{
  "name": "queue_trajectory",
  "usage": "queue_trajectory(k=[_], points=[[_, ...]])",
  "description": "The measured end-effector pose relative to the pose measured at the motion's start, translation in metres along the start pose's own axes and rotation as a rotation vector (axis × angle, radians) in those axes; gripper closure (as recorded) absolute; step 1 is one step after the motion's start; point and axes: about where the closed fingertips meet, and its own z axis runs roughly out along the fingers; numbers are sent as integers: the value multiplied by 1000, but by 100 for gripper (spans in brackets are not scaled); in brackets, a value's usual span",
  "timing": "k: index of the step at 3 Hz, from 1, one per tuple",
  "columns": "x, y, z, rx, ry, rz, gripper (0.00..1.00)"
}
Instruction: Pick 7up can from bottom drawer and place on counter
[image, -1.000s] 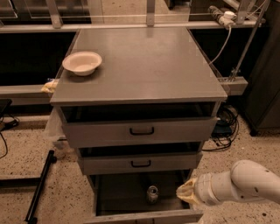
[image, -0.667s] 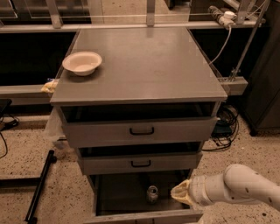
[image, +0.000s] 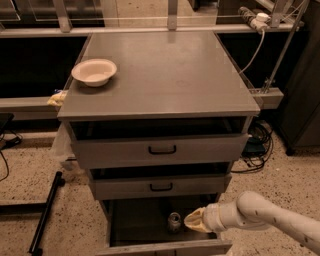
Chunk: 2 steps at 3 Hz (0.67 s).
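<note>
The 7up can (image: 174, 221) stands upright in the dark tray of the open bottom drawer (image: 165, 246), near its middle. My gripper (image: 192, 222) reaches in from the right over the drawer and its yellowish tip is just to the right of the can, close to it. The counter (image: 165, 75) is the flat grey top of the cabinet above.
A white bowl (image: 94, 72) sits on the counter's left side. Two upper drawers with black handles (image: 162, 149) stick out slightly above the bottom drawer. A black pole (image: 45, 215) lies on the floor at left. Cables hang at the right.
My gripper has moved left inside the bottom drawer, closing the gap to the can. The can and the bowl have not moved.
</note>
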Motion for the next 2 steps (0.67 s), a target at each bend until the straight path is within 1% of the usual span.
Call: queue_trajectory(k=[1,2], points=[[49,-17,39,5,9,50,100],[56,-19,46,8,3,63,100]])
